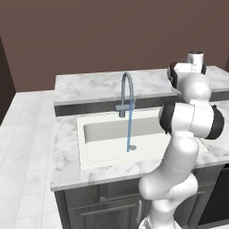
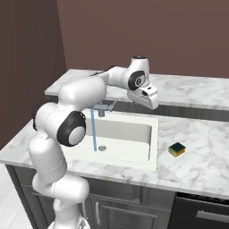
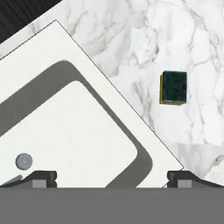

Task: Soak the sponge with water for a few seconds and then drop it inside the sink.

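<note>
The sponge (image 2: 177,150), a small yellow block with its dark green face up, lies on the marble counter right of the sink (image 2: 154,143). Seen from the hand, the sponge (image 3: 174,87) lies past the corner of the white sink (image 3: 78,131), whose round drain (image 3: 24,161) shows at lower left. My gripper (image 2: 151,103) hangs in the air over the sink's far right corner, well above the sponge and apart from it. My gripper (image 3: 112,177) is open, its two tips wide apart with nothing between them. The water (image 1: 129,127) falls as a thin blue stream onto the floor of the sink (image 1: 82,134).
A curved grey faucet (image 1: 127,87) stands at the back of the sink. A raised marble ledge (image 1: 89,87) runs behind it. My own arm (image 1: 188,120) blocks the counter right of the sink in the left base view. Dark cabinet fronts (image 2: 134,210) sit below.
</note>
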### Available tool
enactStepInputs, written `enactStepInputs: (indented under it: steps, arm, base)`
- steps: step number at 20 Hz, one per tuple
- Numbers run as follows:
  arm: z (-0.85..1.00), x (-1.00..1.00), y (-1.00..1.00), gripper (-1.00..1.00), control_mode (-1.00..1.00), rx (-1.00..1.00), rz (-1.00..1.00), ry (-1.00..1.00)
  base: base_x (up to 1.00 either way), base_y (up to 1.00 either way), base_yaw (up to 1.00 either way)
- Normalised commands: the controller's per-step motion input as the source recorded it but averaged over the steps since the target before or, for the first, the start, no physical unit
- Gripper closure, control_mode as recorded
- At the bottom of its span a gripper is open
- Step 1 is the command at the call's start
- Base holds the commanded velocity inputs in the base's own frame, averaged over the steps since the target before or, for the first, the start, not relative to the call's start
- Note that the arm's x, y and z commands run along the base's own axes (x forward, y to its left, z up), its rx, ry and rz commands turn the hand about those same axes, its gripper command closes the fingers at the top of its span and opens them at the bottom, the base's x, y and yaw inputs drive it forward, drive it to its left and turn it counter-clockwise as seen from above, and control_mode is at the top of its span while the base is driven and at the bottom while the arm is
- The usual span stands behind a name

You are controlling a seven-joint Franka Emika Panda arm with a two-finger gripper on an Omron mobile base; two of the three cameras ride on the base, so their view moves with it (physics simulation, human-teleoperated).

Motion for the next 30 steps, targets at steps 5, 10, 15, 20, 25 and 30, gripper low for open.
enactStepInputs:
  steps: [5, 10, 15, 20, 25, 30]
  arm:
    - [-0.52, 0.00, -0.27, -1.00, -1.00, 0.04, -0.01, 0.00]
    - [-0.53, 0.00, -0.26, -1.00, -1.00, 0.00, -0.01, 0.00]
    - [-0.35, 0.00, -0.23, -1.00, -1.00, 0.00, 0.00, 0.00]
    - [-0.29, 0.00, -0.26, -1.00, -1.00, 0.00, 0.00, 0.00]
    - [-0.31, 0.00, -0.35, -1.00, -1.00, 0.01, 0.00, 0.00]
    - [-0.26, 0.00, -0.41, -1.00, -1.00, 0.01, 0.00, 0.00]
  base:
    - [0.00, 0.00, 0.00]
    - [0.00, 0.00, 0.00]
    - [0.00, 0.00, 0.00]
    - [0.00, 0.00, 0.00]
    - [0.00, 0.00, 0.00]
    - [0.00, 0.00, 0.00]
